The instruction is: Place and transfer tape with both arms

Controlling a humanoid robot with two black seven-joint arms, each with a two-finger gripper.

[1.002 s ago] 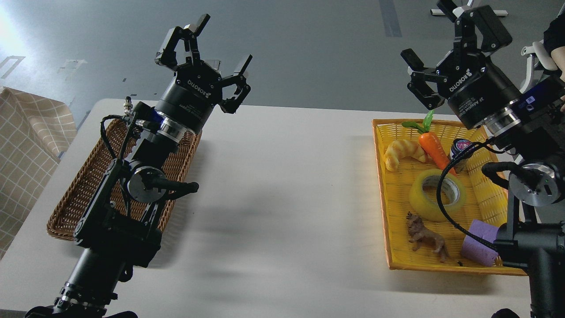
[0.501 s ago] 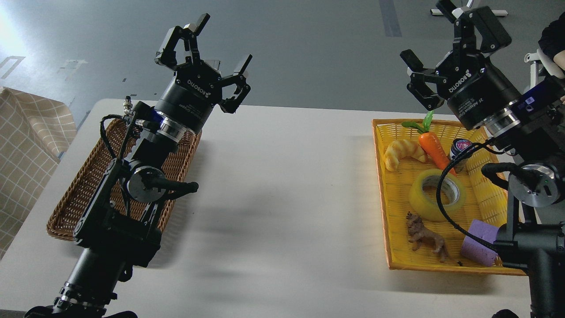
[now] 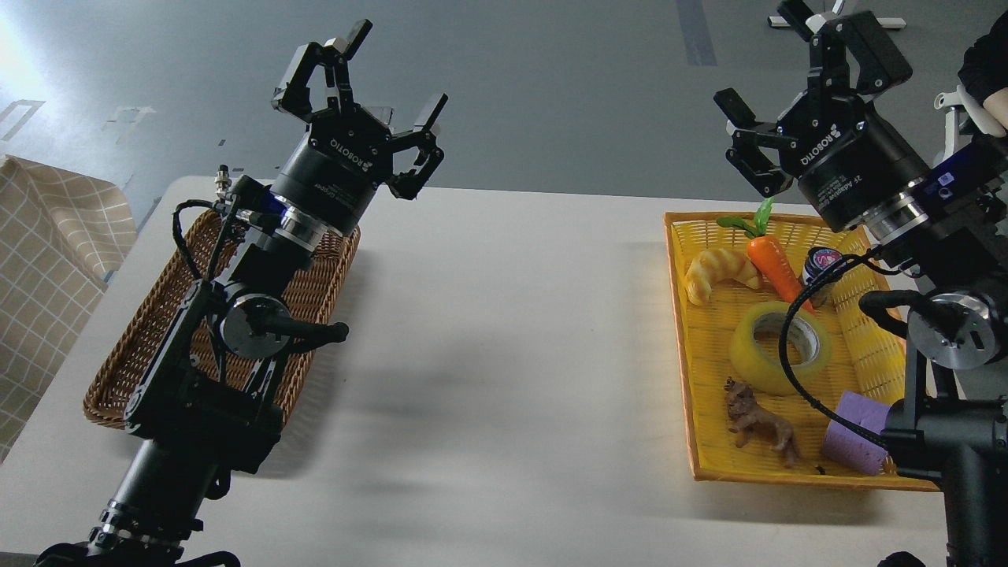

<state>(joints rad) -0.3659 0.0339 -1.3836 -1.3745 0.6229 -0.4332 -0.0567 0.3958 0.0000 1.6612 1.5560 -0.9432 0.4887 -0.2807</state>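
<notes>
Closest to the robot, at the front of the yellow basket (image 3: 681,315), lie one purple foam block (image 3: 854,431) and one brown toy animal (image 3: 760,421). Just behind them the tape (image 3: 780,346) lies flat in the middle of the basket, with a black cable crossing in front of it. Nothing is holding the tape. Farther back in the same basket there is one toy croissant (image 3: 718,272), one toy carrot (image 3: 773,264) and one small round tin (image 3: 820,264).

The yellow basket sits on the right side of the white desk (image 3: 504,354). One brown wicker basket (image 3: 146,331) sits on the left side, partly under the left arm. That makes two baskets.

Farthest away, the two grippers are up in the air above the back of the desk. The left gripper (image 3: 364,85) has its fingers spread wide and holds nothing. The right gripper (image 3: 791,75) also has its fingers spread wide and holds nothing. It is well above the tape.

Since half a second ago, the left arm has slid a little to the left. The right arm and the things in the basket look the same.
</notes>
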